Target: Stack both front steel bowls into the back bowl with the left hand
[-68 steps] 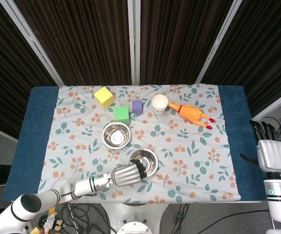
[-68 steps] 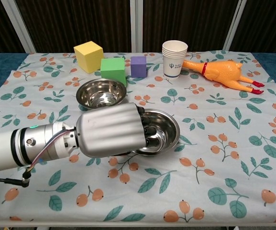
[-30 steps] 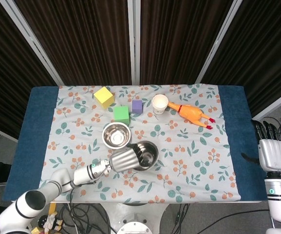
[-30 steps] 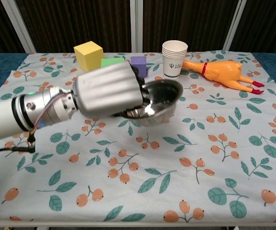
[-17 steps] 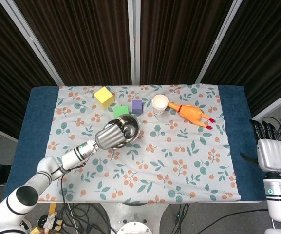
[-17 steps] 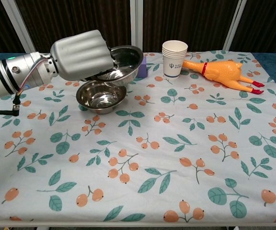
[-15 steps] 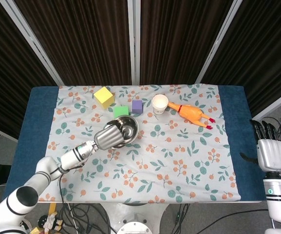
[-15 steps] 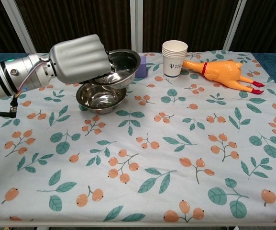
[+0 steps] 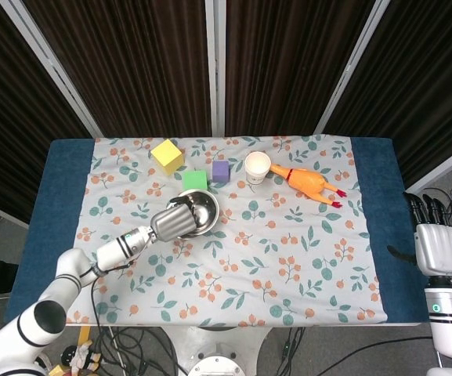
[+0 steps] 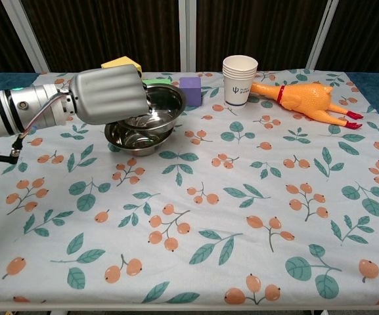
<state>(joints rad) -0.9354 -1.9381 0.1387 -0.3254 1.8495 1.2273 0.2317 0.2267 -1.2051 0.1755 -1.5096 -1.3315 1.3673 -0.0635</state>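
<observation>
My left hand [image 10: 107,97] [image 9: 172,222] grips the near-left rim of a steel bowl [image 10: 159,105] [image 9: 200,210]. That bowl hangs tilted just above and partly inside a second steel bowl [image 10: 136,139], which sits on the floral cloth. In the head view the lower bowl is mostly hidden under the held one. My right hand [image 9: 435,243] hangs beyond the table's right edge, holding nothing; its fingers point away and I cannot make out whether they are spread.
Behind the bowls stand a yellow cube [image 10: 120,63] [image 9: 167,155], a green cube [image 9: 195,180] and a purple cube [image 10: 190,84] [image 9: 220,171]. A paper cup [image 10: 240,79] [image 9: 258,167] and a rubber chicken [image 10: 307,99] [image 9: 308,184] lie at the back right.
My left hand lifted the front bowl off the cloth, carried it back and left, and has now lowered it onto the back bowl. The right hand has not moved.
</observation>
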